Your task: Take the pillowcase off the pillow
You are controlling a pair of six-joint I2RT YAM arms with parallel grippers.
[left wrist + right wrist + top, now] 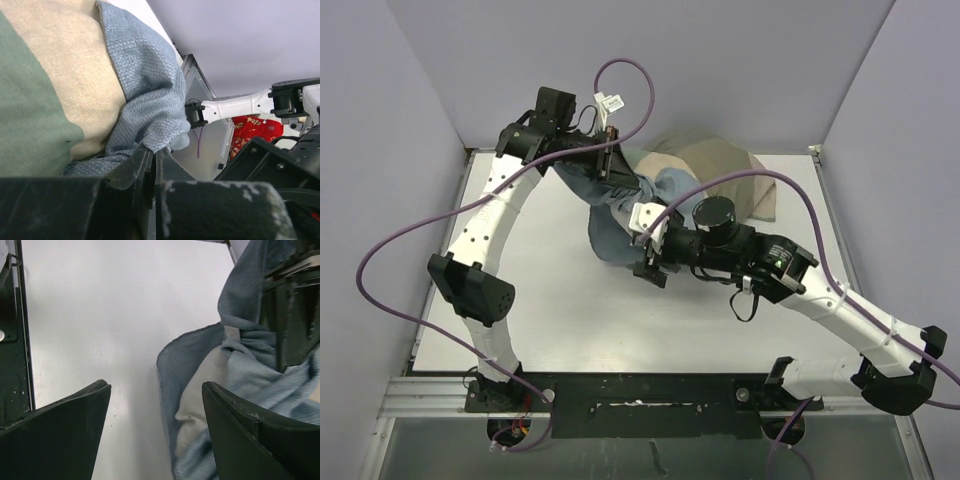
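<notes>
The pillowcase point(720, 170) lies bunched at the back middle of the table, beige and tan outside with its blue-grey reverse point(610, 225) hanging toward me. My left gripper point(612, 165) is shut on a pinch of that blue-grey fabric point(160, 135), next to beige and green fabric point(45, 100). My right gripper point(640, 245) is open just above the near blue-grey edge. In its wrist view its gripper point(155, 387) straddles the fabric edge point(170, 365), and an off-white pillow corner point(200, 395) pokes out of the cover. The rest of the pillow is hidden.
The white table point(570, 320) is ringed by lilac walls on three sides. Purple cables point(630, 75) loop over both arms. A metal rail point(640, 390) runs along the near edge. A red patterned thing point(250, 132) shows beyond the table in the left wrist view.
</notes>
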